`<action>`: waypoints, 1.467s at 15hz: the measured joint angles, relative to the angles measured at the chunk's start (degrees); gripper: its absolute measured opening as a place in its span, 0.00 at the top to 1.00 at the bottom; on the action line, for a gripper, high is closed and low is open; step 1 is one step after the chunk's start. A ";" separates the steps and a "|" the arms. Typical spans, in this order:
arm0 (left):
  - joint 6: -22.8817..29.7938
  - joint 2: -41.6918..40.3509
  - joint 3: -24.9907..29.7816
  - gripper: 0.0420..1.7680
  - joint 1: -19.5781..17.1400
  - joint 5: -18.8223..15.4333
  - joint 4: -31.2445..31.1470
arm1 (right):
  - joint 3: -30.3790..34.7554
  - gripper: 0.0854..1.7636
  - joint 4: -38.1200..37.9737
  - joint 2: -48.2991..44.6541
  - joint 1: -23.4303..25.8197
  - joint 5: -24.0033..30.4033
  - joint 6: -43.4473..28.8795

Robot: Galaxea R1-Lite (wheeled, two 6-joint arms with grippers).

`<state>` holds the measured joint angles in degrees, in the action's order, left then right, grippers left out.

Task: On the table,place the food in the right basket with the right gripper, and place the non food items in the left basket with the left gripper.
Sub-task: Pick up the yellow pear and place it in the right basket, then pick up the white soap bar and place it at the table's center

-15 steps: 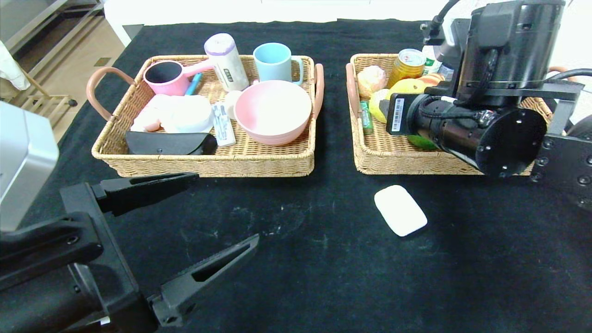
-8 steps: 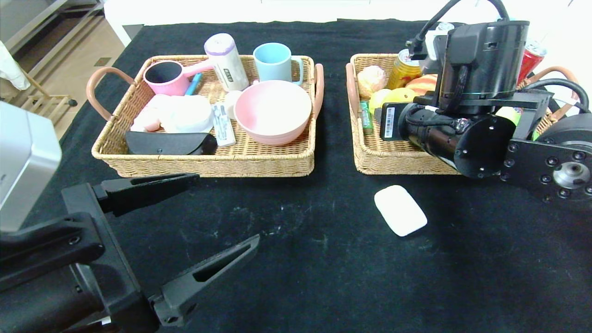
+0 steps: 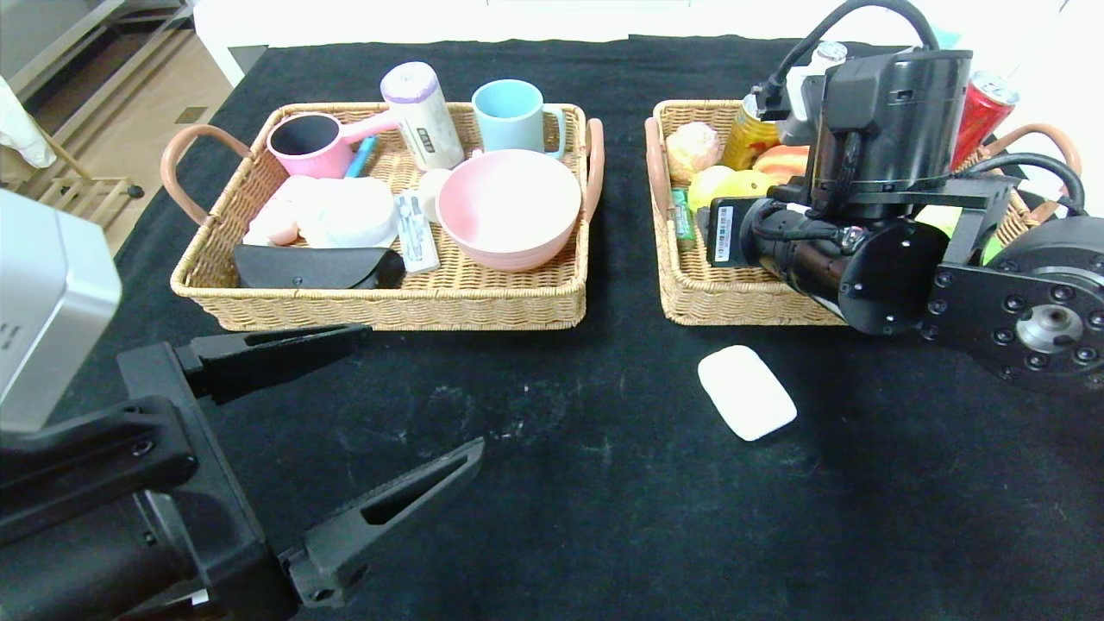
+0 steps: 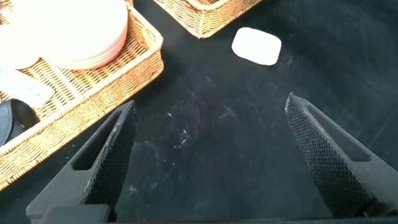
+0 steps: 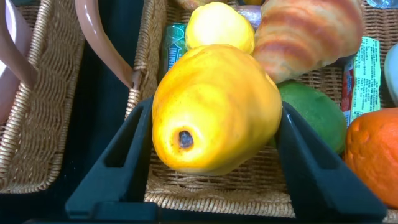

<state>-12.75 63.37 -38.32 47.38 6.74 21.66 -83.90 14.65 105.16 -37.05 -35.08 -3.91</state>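
My right gripper (image 5: 214,107) is opening around the lumpy yellow pear (image 5: 214,109) over the right basket (image 3: 733,302). In the head view its wrist (image 3: 776,237) hides the fingers. A croissant (image 5: 308,31), a green fruit (image 5: 314,115) and an orange (image 5: 373,155) lie in that basket. The white soap bar (image 3: 746,404) lies on the black table (image 3: 561,517) in front of the right basket; it also shows in the left wrist view (image 4: 256,45). The pink bowl (image 3: 509,207) sits in the left basket (image 3: 388,306). My left gripper (image 3: 423,386) is open and empty, well above the table at the front left.
The left basket also holds a blue mug (image 3: 513,116), a pink scoop (image 3: 306,142), a white bottle (image 3: 418,112) and a black case (image 3: 315,267). Cans (image 3: 983,103) stand at the back of the right basket. A bare strip of table separates the baskets.
My right arm has shifted a little to the left and lower over the right basket with the pear in it. The left gripper and the soap bar have not moved.
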 joint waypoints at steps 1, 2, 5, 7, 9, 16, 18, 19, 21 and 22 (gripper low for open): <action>0.00 0.00 0.00 0.03 -0.10 -0.02 0.00 | 0.02 0.25 0.00 0.09 -0.02 0.00 -0.05; -0.01 0.00 0.00 0.03 -0.20 -0.02 -0.02 | 0.02 0.23 0.00 0.13 -0.02 0.02 -0.05; 0.00 0.13 0.00 0.03 -0.26 -0.02 -0.02 | 0.02 0.17 -0.05 0.13 -0.02 0.02 0.33; -0.04 0.24 0.04 0.03 -0.28 0.00 0.00 | 0.05 0.14 -0.24 -0.06 -0.24 0.02 0.56; -0.09 0.39 0.09 0.03 -0.28 -0.02 -0.02 | 0.24 0.11 -0.63 -0.56 -0.51 0.13 2.07; -0.65 1.12 0.54 0.03 -0.12 0.00 0.00 | -0.72 0.07 -20.58 -5.51 -3.79 0.74 5.28; -0.74 0.85 0.52 0.03 -0.06 0.01 -0.02 | -1.35 0.06 -26.99 -6.16 -3.77 1.84 3.10; -0.78 0.77 0.52 0.03 -0.04 0.04 0.00 | -2.13 0.06 -30.24 -6.25 -3.74 2.16 0.96; -0.78 0.55 0.45 0.03 -0.01 0.04 0.00 | -5.13 0.05 -38.02 -6.01 -3.99 5.13 -4.21; -0.78 0.44 0.43 0.03 -0.01 0.06 0.00 | -7.14 0.05 -42.09 -5.66 -4.02 6.91 -6.50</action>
<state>-13.53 63.81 -37.89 47.37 6.80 21.66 -91.04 -27.44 99.50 -41.07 -28.17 -10.41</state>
